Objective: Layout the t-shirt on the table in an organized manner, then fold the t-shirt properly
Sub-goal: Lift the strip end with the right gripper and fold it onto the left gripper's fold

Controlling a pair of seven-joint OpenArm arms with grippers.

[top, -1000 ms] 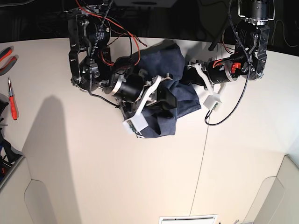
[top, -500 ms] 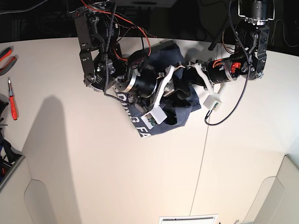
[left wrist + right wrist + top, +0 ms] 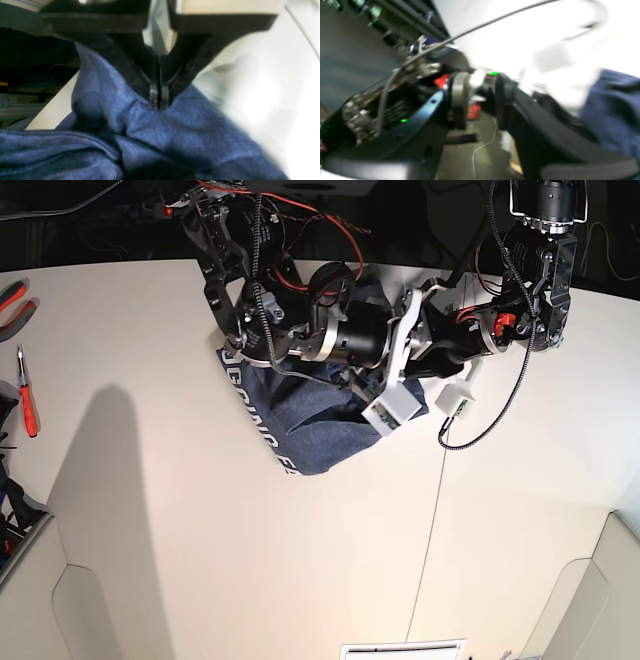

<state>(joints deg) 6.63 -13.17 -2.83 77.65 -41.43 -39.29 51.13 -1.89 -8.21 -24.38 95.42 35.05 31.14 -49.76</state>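
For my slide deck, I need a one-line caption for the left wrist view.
Left gripper pinching a fold of the blue t-shirt above the white table.

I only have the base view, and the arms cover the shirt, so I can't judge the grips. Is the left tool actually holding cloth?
Observer: Yes. In the left wrist view the left tool is shut on a raised fold of the t-shirt, with cloth pinched at its tips.
Operator: And the right tool?
Observer: In the right wrist view the right tool has its jaws apart with nothing between them. The blue cloth lies off to one side.
Operator: Is the pinched fold near an edge of the table?
Observer: The left wrist view shows the table ending just beside the shirt, with dark space beyond.
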